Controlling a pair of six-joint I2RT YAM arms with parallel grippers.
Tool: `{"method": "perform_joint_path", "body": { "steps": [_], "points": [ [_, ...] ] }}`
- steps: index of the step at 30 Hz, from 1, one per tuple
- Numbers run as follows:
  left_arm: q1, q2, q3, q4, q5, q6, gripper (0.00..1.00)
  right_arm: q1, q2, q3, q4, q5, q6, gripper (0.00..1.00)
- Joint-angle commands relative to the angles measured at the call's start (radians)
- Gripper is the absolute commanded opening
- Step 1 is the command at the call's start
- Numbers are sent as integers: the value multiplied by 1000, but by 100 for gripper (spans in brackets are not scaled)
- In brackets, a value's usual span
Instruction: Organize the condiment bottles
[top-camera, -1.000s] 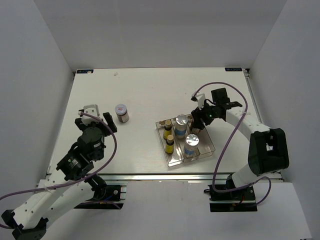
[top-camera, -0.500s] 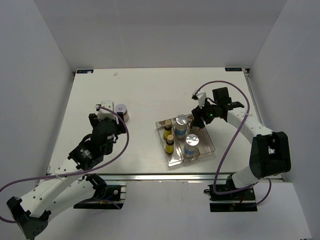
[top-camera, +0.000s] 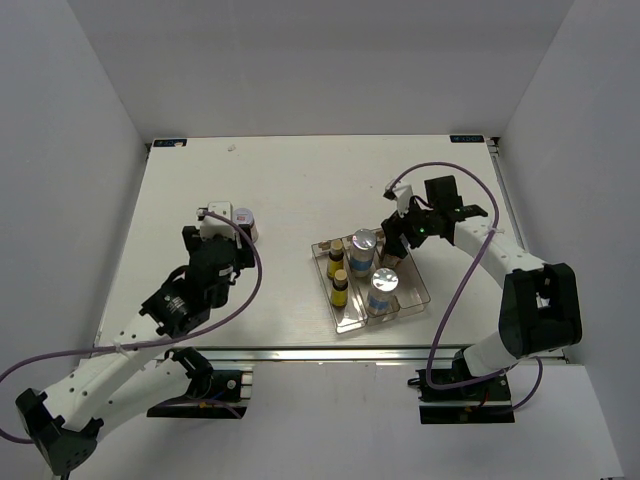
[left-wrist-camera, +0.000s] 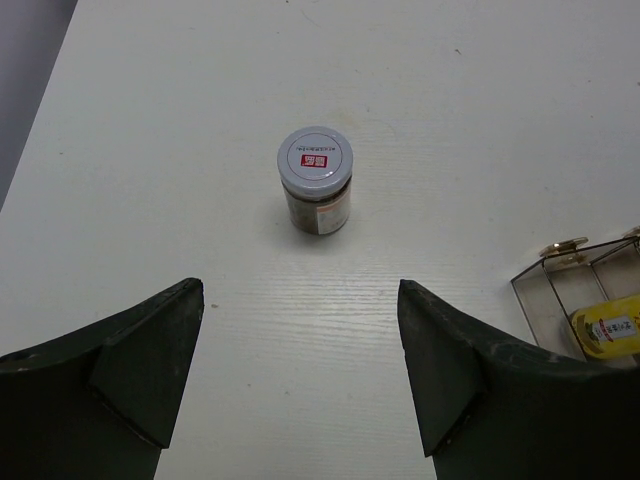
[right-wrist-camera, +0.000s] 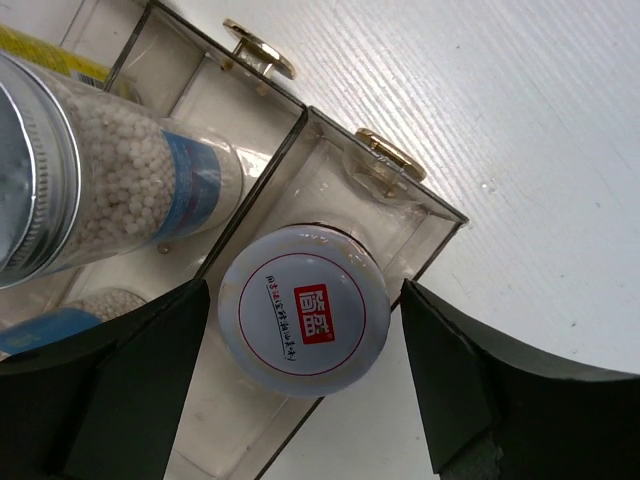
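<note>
While left fingers (left-wrist-camera: 140, 360) hang spread short of a round, white-lidded jar (left-wrist-camera: 315, 180) on the white worktop (left-wrist-camera: 470, 110), right fingers (right-wrist-camera: 120, 380) gape astride its twin (right-wrist-camera: 305, 305) in a clear tray (right-wrist-camera: 395, 190).

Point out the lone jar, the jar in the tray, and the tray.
lone jar (left-wrist-camera: 314, 158): left wrist view, lid centre.
tray (right-wrist-camera: 430, 196): right wrist view, top rim.
tray jar (right-wrist-camera: 303, 305): right wrist view, lid centre.

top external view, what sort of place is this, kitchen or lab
Probably a robot lab bench, not a kitchen: a white table boxed by plain white walls, left arm and right arm bolted at its near edge.
</note>
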Motion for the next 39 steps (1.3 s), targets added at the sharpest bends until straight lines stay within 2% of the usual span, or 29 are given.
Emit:
{"method": "perform_joint_path", "body": {
  "steps": [1, 8, 12, 14, 18, 21, 22, 24, 25, 26, 28, 32, 39],
  "points": [
    [3, 3, 20, 18, 17, 7, 88, -6, -32, -1, 51, -13, 11, 83],
    [5, 58, 42, 21, 60, -11, 90, -13, -101, 36, 21, -13, 37, 83],
    [35, 170, 114, -43, 83, -71, 90, -39, -249, 82, 36, 2, 120, 80],
    [98, 237, 161, -77, 119, -106, 89, -69, -302, 99, 56, 24, 195, 79],
    [247, 340, 227, -97, 288, -132, 90, -102, -492, 50, 122, 54, 301, 77],
    [348, 429, 266, -111, 394, -143, 92, -105, -601, 13, 139, 8, 355, 74],
    [385, 478, 293, -112, 435, -146, 92, -105, -618, 16, 115, -16, 364, 71],
    [410, 527, 318, -112, 466, -143, 93, -105, -659, 19, 88, -80, 382, 50],
    [417, 575, 336, -108, 485, -135, 93, -105, -672, 15, 78, -102, 390, 25],
    [419, 596, 342, -92, 492, -131, 93, -107, -681, 6, 77, -122, 398, 13],
    [422, 667, 373, -86, 506, -126, 94, -105, -712, -42, 102, -162, 425, 0],
    [422, 773, 434, -94, 535, -111, 96, -105, -732, -77, 108, -193, 434, 0],
    [448, 945, 536, -143, 457, -118, 97, -105, -745, -114, 119, -197, 421, 0]
  ]
}}
